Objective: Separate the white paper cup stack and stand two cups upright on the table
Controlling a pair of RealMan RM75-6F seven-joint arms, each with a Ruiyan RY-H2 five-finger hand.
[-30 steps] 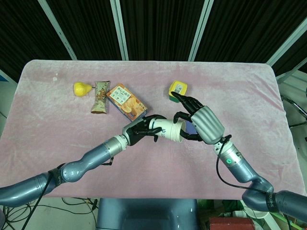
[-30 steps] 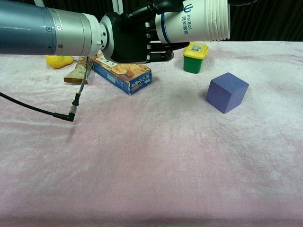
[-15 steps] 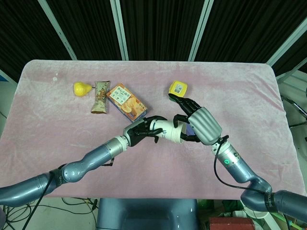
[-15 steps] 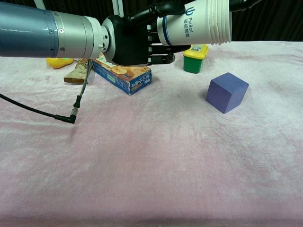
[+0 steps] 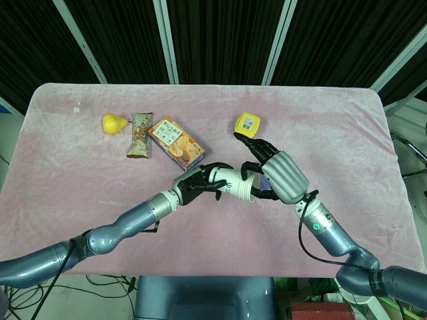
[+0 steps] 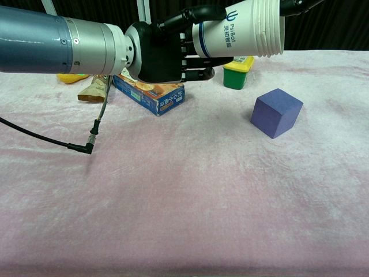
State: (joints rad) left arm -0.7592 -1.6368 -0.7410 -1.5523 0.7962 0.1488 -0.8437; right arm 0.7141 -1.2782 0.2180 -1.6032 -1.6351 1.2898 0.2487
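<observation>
The white paper cup stack (image 5: 233, 186) (image 6: 239, 29) lies on its side in the air over the table's middle, several nested rims facing right. My left hand (image 5: 197, 185) (image 6: 164, 53) grips its base end, dark fingers wrapped around the blue-printed wall. My right hand (image 5: 279, 175) comes in from the right, and its fingers (image 6: 295, 6) close on the stack's open rim from above and below. The chest view shows only those fingertips at the top edge.
A purple cube (image 6: 277, 112) sits on the pink cloth right of centre, under my right hand. Behind stand a yellow-lidded green tub (image 5: 247, 123) (image 6: 237, 72), a cracker box (image 5: 176, 141) (image 6: 149, 89), a snack bar (image 5: 140, 135) and a yellow pear (image 5: 113, 123). A black cable (image 6: 86, 144) trails at left.
My right hand has drawn in against the stack's rim. The stack has shifted slightly down and to the right in the chest view, still held by the left hand.
</observation>
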